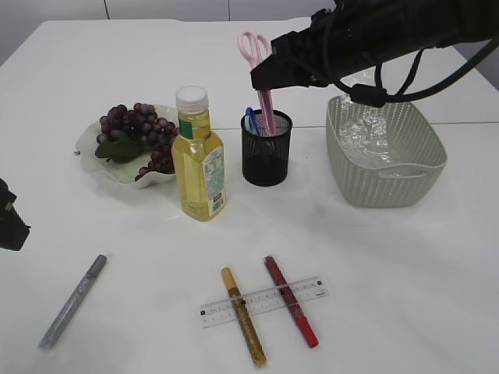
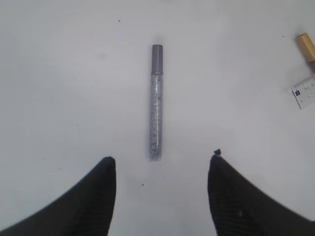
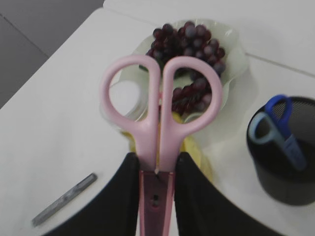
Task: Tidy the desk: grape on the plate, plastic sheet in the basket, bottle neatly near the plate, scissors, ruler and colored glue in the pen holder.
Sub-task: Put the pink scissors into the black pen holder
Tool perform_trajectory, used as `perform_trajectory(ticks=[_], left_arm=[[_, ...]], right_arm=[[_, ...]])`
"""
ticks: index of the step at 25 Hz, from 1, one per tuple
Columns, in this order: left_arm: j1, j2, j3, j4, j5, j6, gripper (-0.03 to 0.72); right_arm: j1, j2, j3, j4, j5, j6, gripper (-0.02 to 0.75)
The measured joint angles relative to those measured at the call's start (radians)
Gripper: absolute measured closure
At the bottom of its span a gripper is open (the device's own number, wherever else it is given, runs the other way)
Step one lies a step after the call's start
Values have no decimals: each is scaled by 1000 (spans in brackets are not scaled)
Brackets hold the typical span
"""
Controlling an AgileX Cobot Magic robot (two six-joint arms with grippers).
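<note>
My right gripper (image 3: pixel 156 162) is shut on the pink scissors (image 3: pixel 157 98) and holds them upright, handles up, over the black mesh pen holder (image 1: pixel 266 152). Their lower end is not yet in its mouth beside the blue scissors (image 1: pixel 251 121). The grape (image 1: pixel 136 132) lies on the pale green plate (image 1: pixel 90 160), with the bottle (image 1: pixel 200 156) standing just right of it. The plastic sheet (image 1: pixel 366 144) is in the basket (image 1: pixel 386 175). My left gripper (image 2: pixel 162 160) hangs open above the desk, the silver glue pen (image 2: pixel 156 101) just beyond its fingertips. The ruler (image 1: pixel 263 300) lies under the gold (image 1: pixel 243 315) and red (image 1: pixel 290 300) pens.
The right arm (image 1: pixel 390 35) stretches in from the upper right above the basket. The left arm (image 1: pixel 9 222) shows at the left edge. The silver pen (image 1: pixel 74 300) lies apart at the front left of the white desk (image 1: pixel 390 273).
</note>
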Motion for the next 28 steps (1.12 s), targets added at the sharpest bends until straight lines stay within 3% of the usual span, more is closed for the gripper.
perform_trajectory(ticks=[11, 15, 28], left_arm=[[0, 0, 0, -2, 4, 0, 255], [0, 0, 0, -2, 4, 0, 255], [0, 0, 0, -2, 12, 0, 255]], right_arm=[[-17, 167, -15, 664, -230, -855, 596], [-17, 240, -57, 708, -247, -961, 596], [-17, 377, -126, 718, -269, -987, 581]])
